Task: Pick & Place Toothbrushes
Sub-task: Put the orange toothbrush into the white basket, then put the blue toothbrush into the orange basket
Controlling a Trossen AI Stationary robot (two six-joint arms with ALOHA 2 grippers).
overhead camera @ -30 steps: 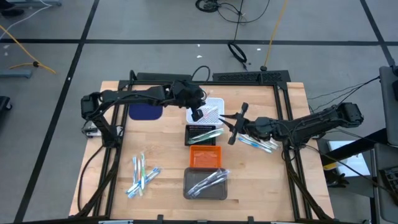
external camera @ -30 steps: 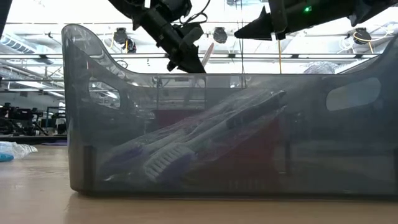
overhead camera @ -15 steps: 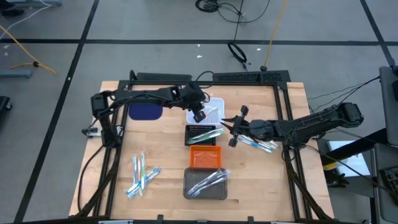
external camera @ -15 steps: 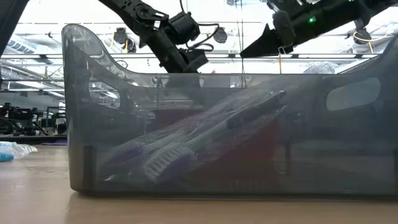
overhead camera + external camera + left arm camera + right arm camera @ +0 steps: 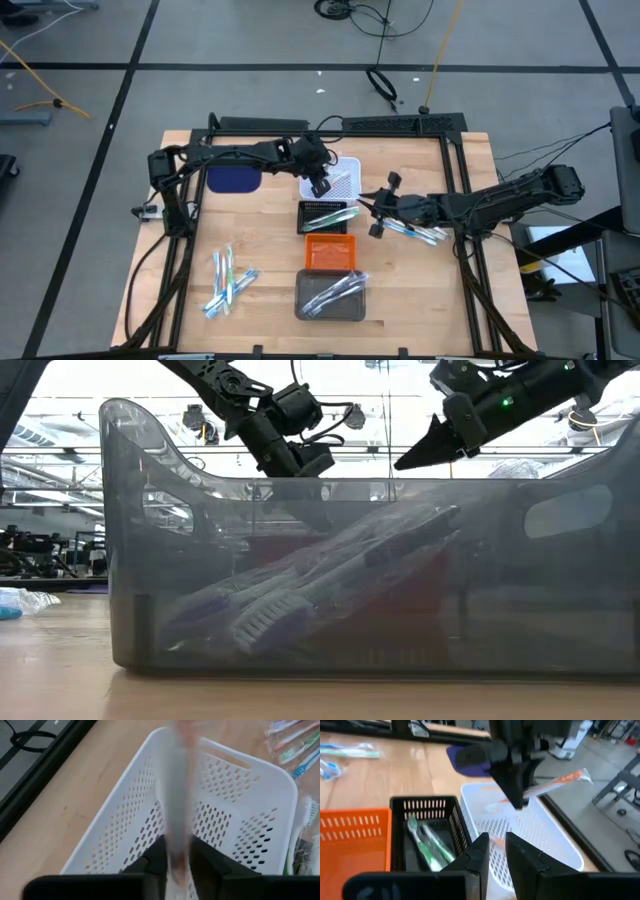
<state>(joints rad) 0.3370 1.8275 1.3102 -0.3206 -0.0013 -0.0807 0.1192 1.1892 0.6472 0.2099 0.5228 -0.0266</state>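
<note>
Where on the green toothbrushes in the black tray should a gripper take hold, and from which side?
Take one green toothbrush at mid-handle, coming straight down from above. They lie slanted across the black tray, whose walls block any side approach. The left gripper, holding a red toothbrush, hangs over the white tray beside it. The right gripper is closer and empty, so probably better placed.

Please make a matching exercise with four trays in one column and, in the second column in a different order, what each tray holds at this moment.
Trays:
1. white tray
2. black tray
3. orange tray
4. grey tray

Contents:
A. clear-wrapped toothbrushes
B. green toothbrushes
C. nothing in it
D. nothing lying in it yet; the left gripper holds a red toothbrush over it

Pairs: 1-D, 2-B, 3-C, 4-A
</note>
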